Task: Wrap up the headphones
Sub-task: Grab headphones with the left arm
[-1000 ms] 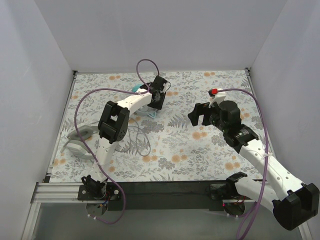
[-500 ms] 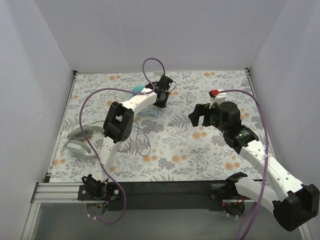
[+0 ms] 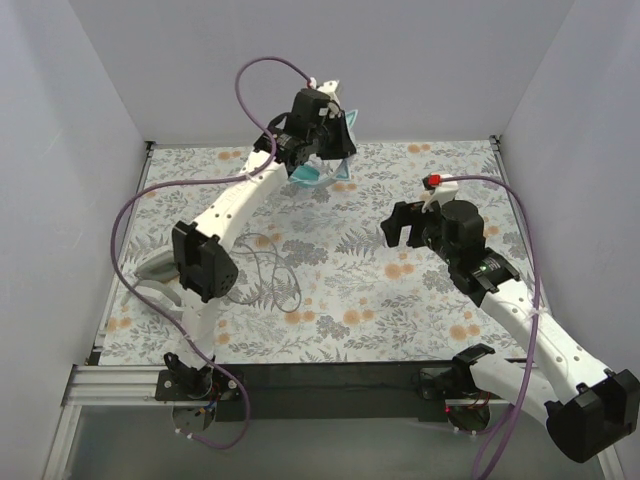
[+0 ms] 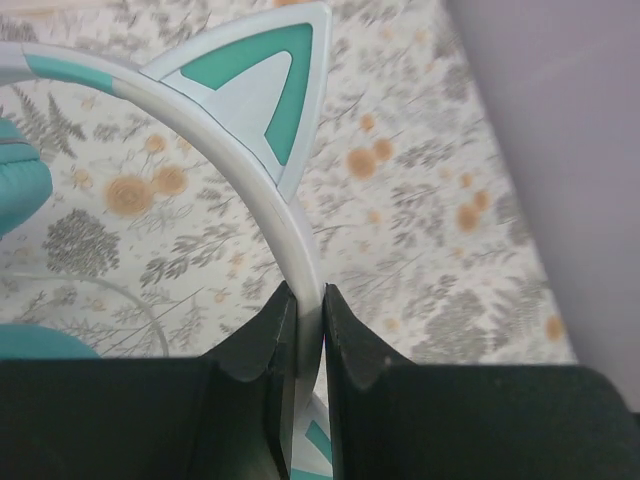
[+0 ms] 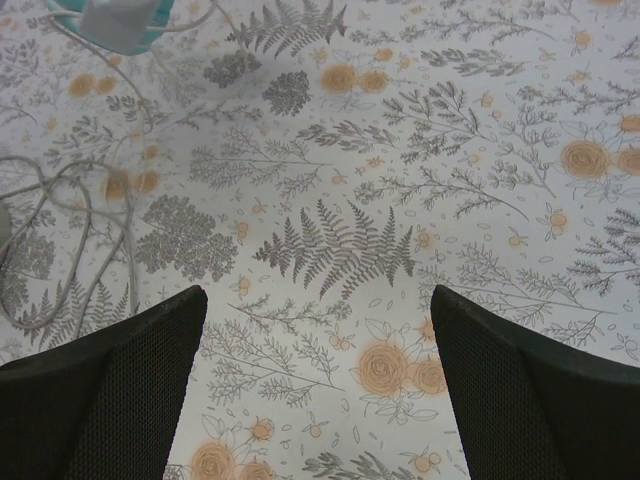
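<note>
**Left arm hoists the teal pair toward the far wall**

Over the last second the left arm has swung from the middle of the table (image 3: pixel 400 320) out to its far edge and climbed, carrying the teal headphones (image 3: pixel 308 174) with it. The right arm has barely stirred.

The left gripper (image 4: pixel 308 300) is pinched almost fully closed on the pale headband (image 4: pixel 240 130), its two fingers clamping the thin band from either side just below a teal cat-ear (image 4: pixel 255 80). Gripping the band rather than a cup probably lets the ear cups and cord hang free, ready to be wound. From above, the teal pair sits under the left gripper (image 3: pixel 325 130) at the far left-centre, close to the back wall. Whether the cups have fully left the surface is hard to judge from this angle.

The right gripper (image 3: pixel 400 225) hovers over the right-centre of the table with its fingers spread as wide as they go and nothing between them, likely waiting to catch the cord. Its own camera shows only floral cloth between the fingers of the right gripper (image 5: pixel 318 295).

The white-grey headphones (image 3: pixel 155 275) lie at the near left, their thin grey cable (image 3: pixel 265 275) in loose loops beside them, untouched
</note>
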{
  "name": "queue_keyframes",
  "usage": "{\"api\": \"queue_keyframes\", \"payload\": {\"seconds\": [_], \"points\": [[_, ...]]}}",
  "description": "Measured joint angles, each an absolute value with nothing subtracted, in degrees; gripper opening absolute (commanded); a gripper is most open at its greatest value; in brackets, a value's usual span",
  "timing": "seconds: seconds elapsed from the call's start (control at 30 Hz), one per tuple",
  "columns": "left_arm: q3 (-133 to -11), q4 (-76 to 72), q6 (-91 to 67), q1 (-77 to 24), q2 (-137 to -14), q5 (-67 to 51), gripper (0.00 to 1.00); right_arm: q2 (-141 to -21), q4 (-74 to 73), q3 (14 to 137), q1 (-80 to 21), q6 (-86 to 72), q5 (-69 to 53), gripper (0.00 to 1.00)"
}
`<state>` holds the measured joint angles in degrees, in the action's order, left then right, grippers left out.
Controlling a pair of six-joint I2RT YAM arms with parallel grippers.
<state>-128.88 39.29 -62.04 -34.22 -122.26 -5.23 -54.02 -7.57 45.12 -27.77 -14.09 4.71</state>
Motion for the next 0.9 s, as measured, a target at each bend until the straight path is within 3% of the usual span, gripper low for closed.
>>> {"api": "queue_keyframes", "payload": {"seconds": [0.23, 0.5, 0.67, 0.9], "points": [[-123.5, 28.9, -71.2, -32.9, -106.8, -9.7, 0.0, -53.6, -3.6, 49.3, -27.7, -13.5, 4.5, 0.98], [-103.1, 13.3, -88.6, -26.9, -89.2, -14.1, 0.0, -55.5, 8.4, 50.2, -27.4, -16.2, -2.8, 0.95], [-93.9, 4.5, -98.5, -23.4, -84.5, -15.6, 0.0, -61.3, 16.2, 51.4, -27.4, -19.8, -9.3, 0.92], [-91.3, 0.3, -105.7, -22.4, -83.4, -19.6, 0.0, -67.7, 22.5, 54.5, -27.7, -22.5, -14.9, 0.88]]}}
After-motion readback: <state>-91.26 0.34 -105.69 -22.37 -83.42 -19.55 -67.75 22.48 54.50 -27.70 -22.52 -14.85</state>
